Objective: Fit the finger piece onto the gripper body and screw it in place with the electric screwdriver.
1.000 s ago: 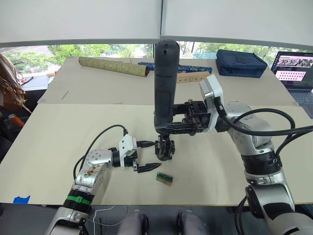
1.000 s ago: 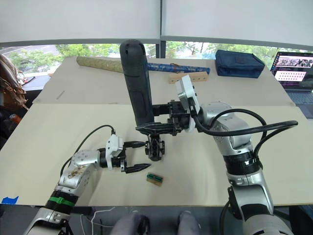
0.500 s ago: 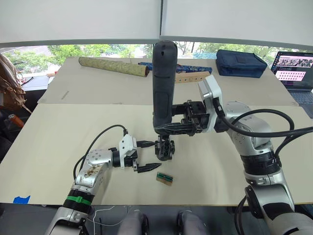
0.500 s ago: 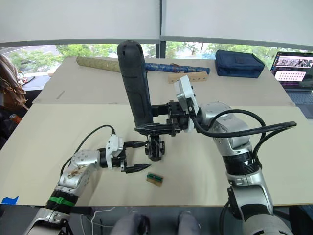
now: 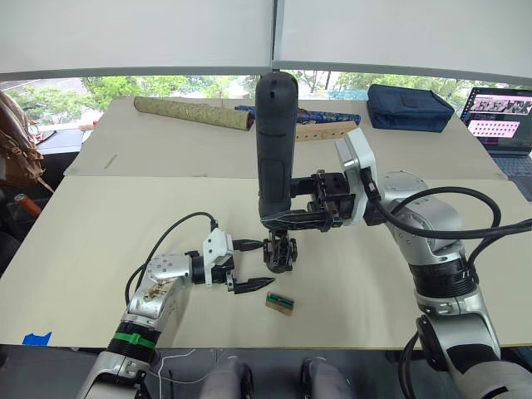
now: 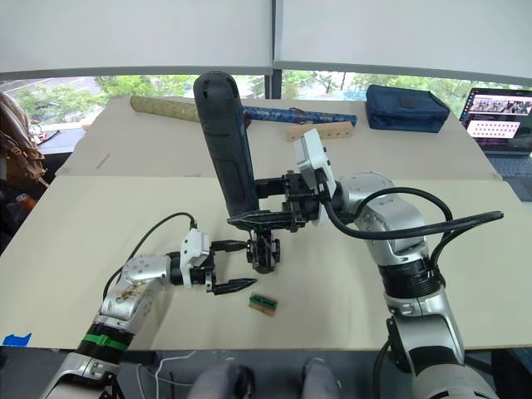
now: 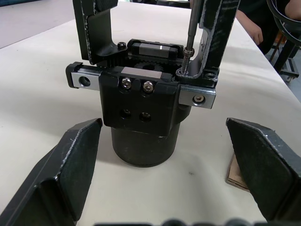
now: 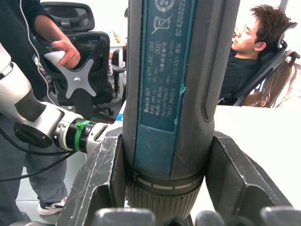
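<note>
The electric screwdriver [image 5: 275, 145] stands nearly upright over the table's middle, with my right gripper [image 5: 288, 219] shut around its lower end [image 8: 164, 141]. Its thin metal bit [image 7: 189, 33] comes down onto a screw at the base of the finger piece [image 7: 217, 33], which stands on the gripper body [image 7: 141, 106]. The gripper body [image 5: 281, 253] rests on the table under the tool. My left gripper [image 5: 262, 264] lies on the table just left of the body, open, its fingers [image 7: 66, 165] on either side and apart from it.
A small tan-and-green block [image 5: 279, 302] lies near the front edge, close to my left gripper. At the back are an olive rolled tube [image 5: 193, 112], a wooden strip with holes [image 5: 328, 130], a blue bag [image 5: 410, 106] and a laptop [image 5: 503, 125]. People are beside the table [image 8: 244, 42].
The screwdriver's top has leaned slightly to the left while its bit stays on the gripper body. The left gripper has not moved.
</note>
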`<action>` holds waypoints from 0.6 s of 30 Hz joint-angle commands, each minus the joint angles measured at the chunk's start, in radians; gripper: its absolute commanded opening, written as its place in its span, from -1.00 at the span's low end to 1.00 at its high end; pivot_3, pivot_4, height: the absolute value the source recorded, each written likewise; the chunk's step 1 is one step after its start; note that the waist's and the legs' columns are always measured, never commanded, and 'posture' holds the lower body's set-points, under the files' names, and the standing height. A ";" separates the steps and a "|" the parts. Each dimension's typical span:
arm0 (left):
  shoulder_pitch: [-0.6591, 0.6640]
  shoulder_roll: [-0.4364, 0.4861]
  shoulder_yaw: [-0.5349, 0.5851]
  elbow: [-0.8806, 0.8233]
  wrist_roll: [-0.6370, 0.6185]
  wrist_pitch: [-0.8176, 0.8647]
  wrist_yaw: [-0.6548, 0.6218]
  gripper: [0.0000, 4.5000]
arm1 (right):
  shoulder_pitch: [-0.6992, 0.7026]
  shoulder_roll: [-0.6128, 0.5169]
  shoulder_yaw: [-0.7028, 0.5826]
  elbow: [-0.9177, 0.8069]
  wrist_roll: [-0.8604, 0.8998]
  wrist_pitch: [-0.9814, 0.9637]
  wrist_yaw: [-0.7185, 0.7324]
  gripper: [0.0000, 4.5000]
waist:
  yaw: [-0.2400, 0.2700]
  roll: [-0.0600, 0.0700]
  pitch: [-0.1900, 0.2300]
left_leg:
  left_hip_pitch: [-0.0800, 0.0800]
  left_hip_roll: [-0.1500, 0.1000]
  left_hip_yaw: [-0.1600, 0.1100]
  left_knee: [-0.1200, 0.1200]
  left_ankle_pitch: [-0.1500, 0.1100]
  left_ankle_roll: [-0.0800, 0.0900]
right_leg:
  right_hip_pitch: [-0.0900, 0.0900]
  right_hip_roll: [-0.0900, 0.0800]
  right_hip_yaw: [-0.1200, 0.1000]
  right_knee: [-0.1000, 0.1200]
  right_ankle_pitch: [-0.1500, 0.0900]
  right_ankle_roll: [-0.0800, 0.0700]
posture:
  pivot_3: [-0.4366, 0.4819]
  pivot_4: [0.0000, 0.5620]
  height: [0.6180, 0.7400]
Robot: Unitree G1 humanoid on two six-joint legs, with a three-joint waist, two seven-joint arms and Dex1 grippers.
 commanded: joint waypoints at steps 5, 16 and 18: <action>-0.002 -0.005 0.000 -0.028 -0.005 -0.022 -0.003 1.00 | -0.023 -0.013 -0.012 -0.026 0.009 -0.007 0.006 -0.14 | 0.000 0.000 0.000 | 0.000 0.000 0.000 0.000 0.000 0.000 | 0.000 0.000 0.000 0.000 0.000 0.000 | -0.05 -0.47 1.00; -0.002 -0.007 -0.002 -0.028 -0.005 -0.021 -0.001 1.00 | -0.042 -0.020 -0.020 -0.014 0.010 -0.004 0.008 -0.14 | 0.000 0.000 0.000 | 0.000 0.000 0.000 0.000 0.000 0.000 | 0.000 0.000 0.000 0.000 0.000 0.000 | -0.05 -0.47 1.00; -0.002 -0.008 -0.001 -0.027 -0.005 -0.021 -0.001 1.00 | -0.044 -0.021 -0.020 -0.013 0.009 -0.002 0.009 -0.14 | 0.000 0.000 0.000 | 0.000 0.000 0.000 0.000 0.000 0.000 | 0.000 0.000 0.000 0.000 0.000 0.000 | -0.05 -0.47 1.00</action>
